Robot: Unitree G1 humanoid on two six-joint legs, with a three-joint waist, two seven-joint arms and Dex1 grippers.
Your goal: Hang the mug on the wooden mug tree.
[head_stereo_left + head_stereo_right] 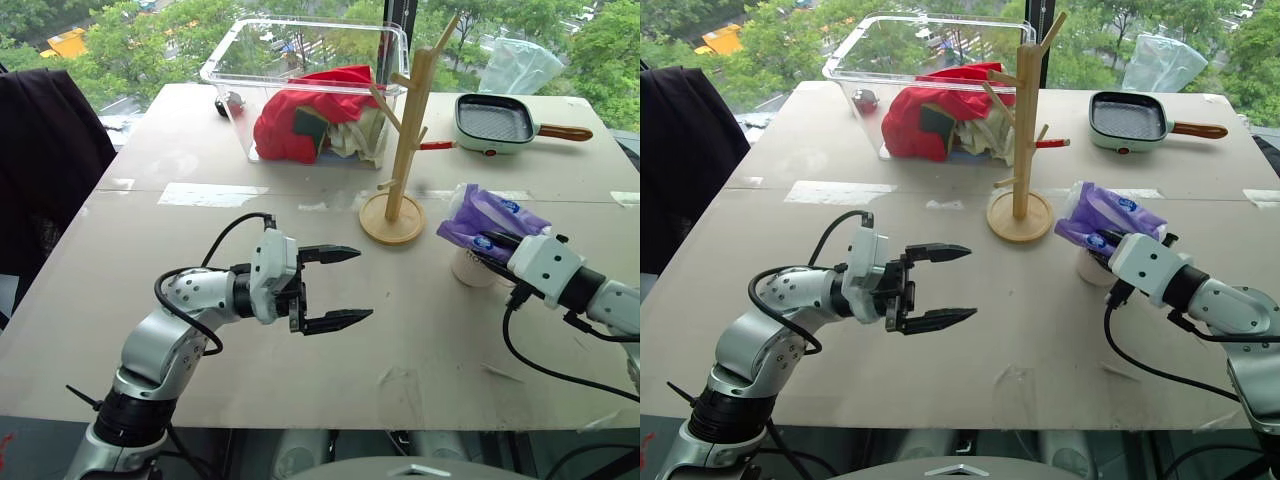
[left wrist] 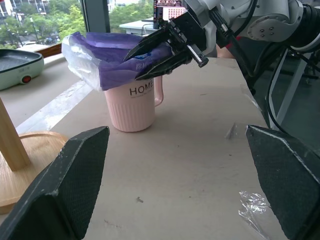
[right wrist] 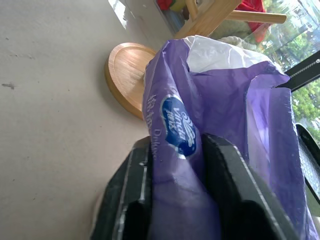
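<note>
One mug [image 2: 132,107] — directly beneath the right claw [image 2: 150,57] pinching its bag [image 2: 107,60]

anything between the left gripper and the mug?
No, bare tabletop between the left gripper and the mug, per the left wrist view.

Mug [image 2: 132,102] side reads "HOME" in dark capitals. Purple-and-white bag [image 3: 210,165] carries a blue oval logo with white script, roughly "Vinda"; white characters beside it are too small to read. No other text legible.
</note>
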